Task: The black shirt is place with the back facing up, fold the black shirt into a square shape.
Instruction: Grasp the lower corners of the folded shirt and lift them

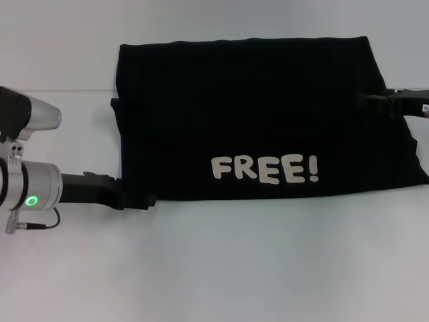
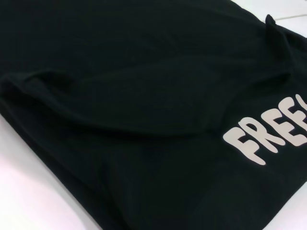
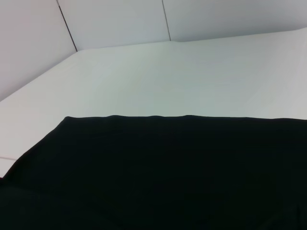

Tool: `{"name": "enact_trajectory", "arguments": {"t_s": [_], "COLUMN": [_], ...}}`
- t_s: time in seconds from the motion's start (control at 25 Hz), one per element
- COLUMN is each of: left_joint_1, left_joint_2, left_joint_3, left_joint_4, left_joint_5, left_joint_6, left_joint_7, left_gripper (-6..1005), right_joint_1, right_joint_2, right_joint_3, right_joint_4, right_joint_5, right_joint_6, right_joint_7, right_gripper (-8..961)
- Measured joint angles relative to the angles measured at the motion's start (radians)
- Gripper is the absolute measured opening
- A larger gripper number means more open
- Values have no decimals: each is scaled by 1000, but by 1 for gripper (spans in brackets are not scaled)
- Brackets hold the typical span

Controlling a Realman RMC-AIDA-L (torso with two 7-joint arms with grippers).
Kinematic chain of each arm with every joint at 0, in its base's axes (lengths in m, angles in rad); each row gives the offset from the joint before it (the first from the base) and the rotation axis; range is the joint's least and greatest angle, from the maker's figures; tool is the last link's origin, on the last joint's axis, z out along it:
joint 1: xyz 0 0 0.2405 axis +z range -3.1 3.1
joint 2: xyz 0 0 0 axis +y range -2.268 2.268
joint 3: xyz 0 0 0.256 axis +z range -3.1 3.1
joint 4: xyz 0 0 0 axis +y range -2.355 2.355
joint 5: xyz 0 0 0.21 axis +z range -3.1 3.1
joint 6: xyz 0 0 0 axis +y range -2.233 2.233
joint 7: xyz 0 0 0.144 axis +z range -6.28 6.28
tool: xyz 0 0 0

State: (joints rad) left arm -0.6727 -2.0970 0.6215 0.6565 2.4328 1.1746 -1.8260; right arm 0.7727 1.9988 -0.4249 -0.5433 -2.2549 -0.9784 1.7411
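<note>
The black shirt (image 1: 255,114) lies folded into a wide rectangle on the white table, with the cream "FREE!" lettering (image 1: 265,169) facing up near its front edge. My left gripper (image 1: 137,199) is at the shirt's front left corner, touching the fabric edge. My right gripper (image 1: 372,102) is at the shirt's right edge, over the fabric. The left wrist view shows the shirt (image 2: 144,96) close up, with soft ridges and part of the lettering (image 2: 268,139). The right wrist view shows the shirt (image 3: 168,172) with a straight folded edge.
The white table (image 1: 234,268) reaches in front of the shirt and to its left. In the right wrist view the table (image 3: 192,76) runs on beyond the shirt to pale wall panels (image 3: 115,19).
</note>
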Motion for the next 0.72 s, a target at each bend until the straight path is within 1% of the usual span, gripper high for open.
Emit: {"name": "enact_trajectory", "arguments": {"t_s": [0.12, 0.36, 0.72], "left_joint_1": [-2, -5, -7], "left_joint_2": [1, 7, 9], "left_joint_3": [6, 2, 7], "left_joint_4": [0, 0, -2], "left_joint_5": [1, 3, 3], "left_joint_6": [-2, 1, -7], "left_joint_7": [-1, -12, -29], "left_gripper": [868, 676, 469], "right_joint_1": [-1, -8, -29], "right_joint_2": [0, 0, -3], "right_joint_3": [0, 0, -1], "right_joint_4": [0, 0, 0], "right_joint_5": [0, 0, -2], "right_joint_6": [0, -1, -30], "right_joint_7": [0, 0, -1], "right_gripper": [676, 676, 676]}}
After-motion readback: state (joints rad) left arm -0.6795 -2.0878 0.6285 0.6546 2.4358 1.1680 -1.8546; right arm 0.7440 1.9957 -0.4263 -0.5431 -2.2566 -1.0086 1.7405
